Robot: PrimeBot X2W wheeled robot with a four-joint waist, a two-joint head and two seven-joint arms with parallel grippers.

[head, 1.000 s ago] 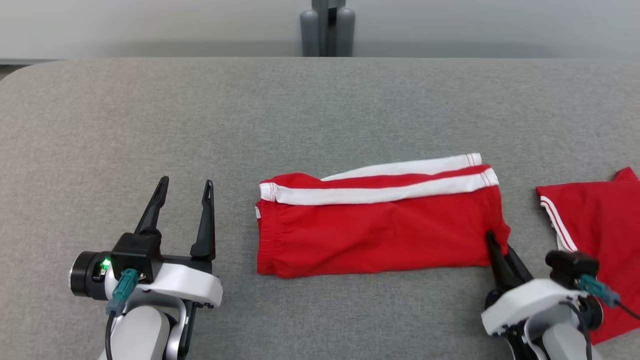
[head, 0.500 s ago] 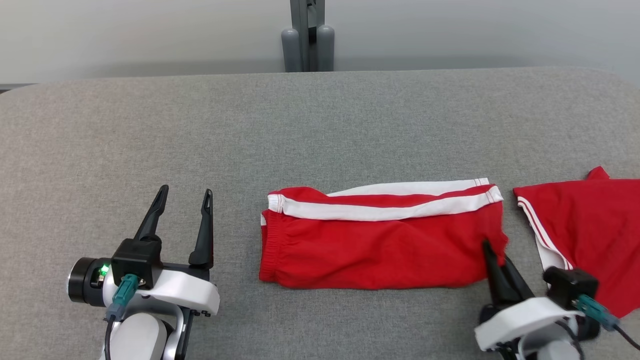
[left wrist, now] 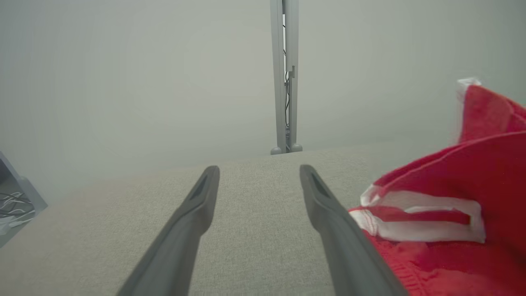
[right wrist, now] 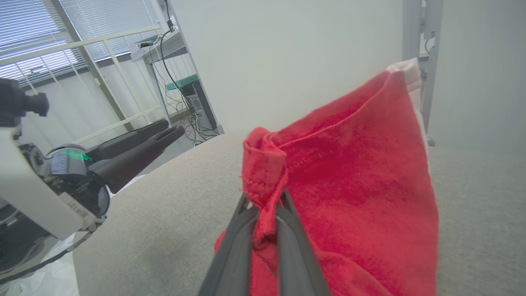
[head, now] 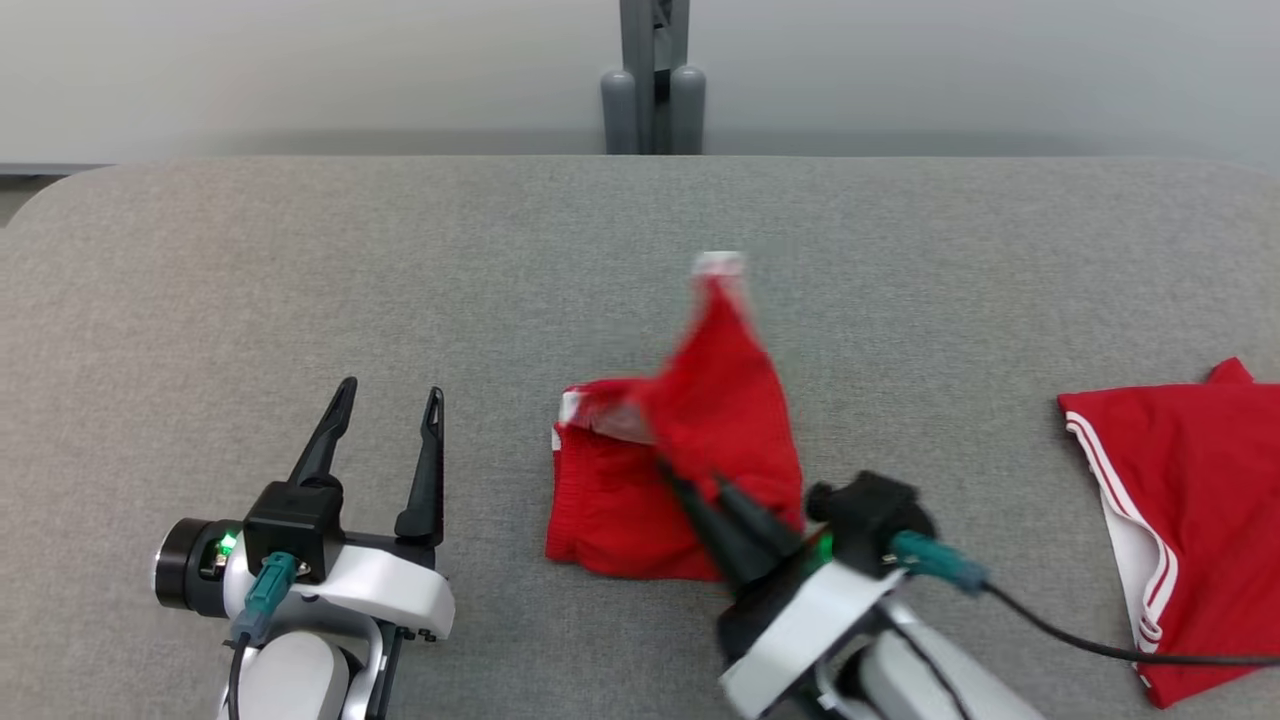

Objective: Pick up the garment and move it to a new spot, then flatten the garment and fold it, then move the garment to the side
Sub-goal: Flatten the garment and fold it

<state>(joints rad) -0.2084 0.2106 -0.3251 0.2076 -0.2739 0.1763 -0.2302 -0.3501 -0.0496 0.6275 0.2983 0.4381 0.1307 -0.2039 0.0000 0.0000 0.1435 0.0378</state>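
Red shorts (head: 612, 508): right gripper (head: 692, 480) clamped on hem, that end raised over the half lying on grey table (head: 300, 280); left gripper (head: 390, 388) spread wide, empty, to their left

Grey table (head: 300, 250) with red shorts (head: 605, 515), red garment (head: 1190, 470)

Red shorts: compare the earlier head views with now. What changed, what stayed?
The right gripper, jaws shut on the right end of the red shorts, swung left, lifting that end over the waistband half. The left gripper stayed open; the other red garment stayed put.
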